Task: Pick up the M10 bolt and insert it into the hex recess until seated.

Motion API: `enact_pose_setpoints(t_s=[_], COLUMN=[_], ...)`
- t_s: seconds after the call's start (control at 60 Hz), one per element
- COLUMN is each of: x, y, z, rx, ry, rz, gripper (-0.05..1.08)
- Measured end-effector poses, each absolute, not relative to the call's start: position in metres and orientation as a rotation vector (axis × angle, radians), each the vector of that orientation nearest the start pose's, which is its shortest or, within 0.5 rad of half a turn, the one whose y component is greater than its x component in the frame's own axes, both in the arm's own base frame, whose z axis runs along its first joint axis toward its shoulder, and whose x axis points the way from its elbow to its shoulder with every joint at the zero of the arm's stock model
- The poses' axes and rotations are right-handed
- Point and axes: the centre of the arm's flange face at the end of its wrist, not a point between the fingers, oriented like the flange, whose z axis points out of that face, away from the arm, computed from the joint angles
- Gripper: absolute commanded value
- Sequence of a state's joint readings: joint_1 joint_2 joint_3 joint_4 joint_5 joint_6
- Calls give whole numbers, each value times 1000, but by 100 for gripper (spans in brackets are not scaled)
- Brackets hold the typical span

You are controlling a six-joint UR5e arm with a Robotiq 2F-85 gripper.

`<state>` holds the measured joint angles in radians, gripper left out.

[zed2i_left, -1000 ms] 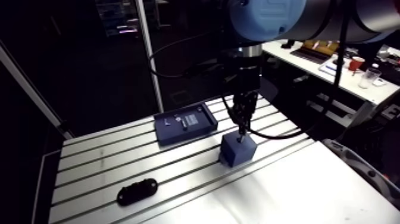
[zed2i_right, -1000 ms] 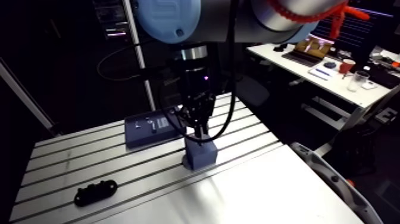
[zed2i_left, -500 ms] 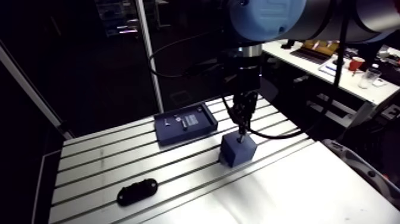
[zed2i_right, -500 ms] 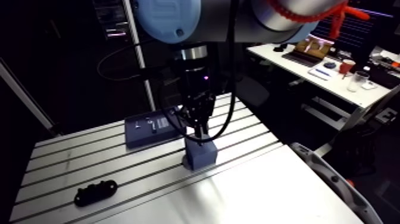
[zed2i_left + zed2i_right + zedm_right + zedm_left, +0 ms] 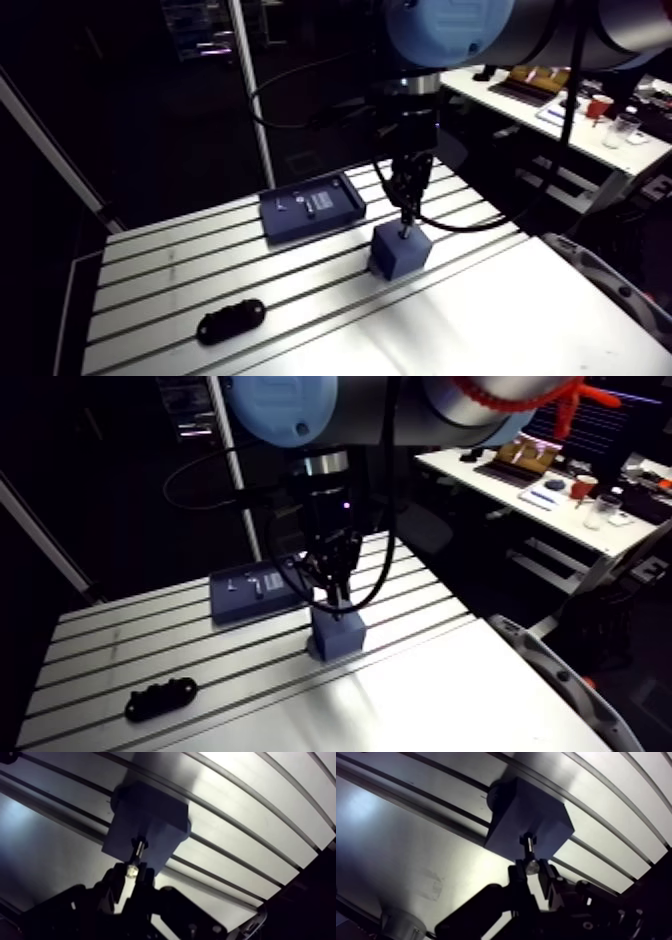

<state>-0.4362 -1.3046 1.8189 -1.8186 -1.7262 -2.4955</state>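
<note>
A blue block [image 5: 399, 250] stands on the slotted table [image 5: 180, 275], and the hex recess in its top face is hidden by the bolt. My gripper [image 5: 531, 872] hangs straight above the block, shut on the M10 bolt [image 5: 528, 847]. In the wrist view the bolt's head sits between my fingertips and its shank points down, its tip at the block's [image 5: 528, 817] top face. How deep the tip sits cannot be told.
A flat blue tray [image 5: 310, 207] holding small parts lies behind the block. A black oblong part [image 5: 231, 320] rests near the table's front left. A smooth plate [image 5: 480, 320] covers the front right of the table.
</note>
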Motion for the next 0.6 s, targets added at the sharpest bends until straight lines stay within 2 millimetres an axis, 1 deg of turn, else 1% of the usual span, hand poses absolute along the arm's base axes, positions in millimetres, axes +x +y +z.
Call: enact_pose_setpoints(t_s=[0.6], x=[-527], y=[115], z=[255], rx=[-721], ry=[2758], rz=[-60], gripper=[85])
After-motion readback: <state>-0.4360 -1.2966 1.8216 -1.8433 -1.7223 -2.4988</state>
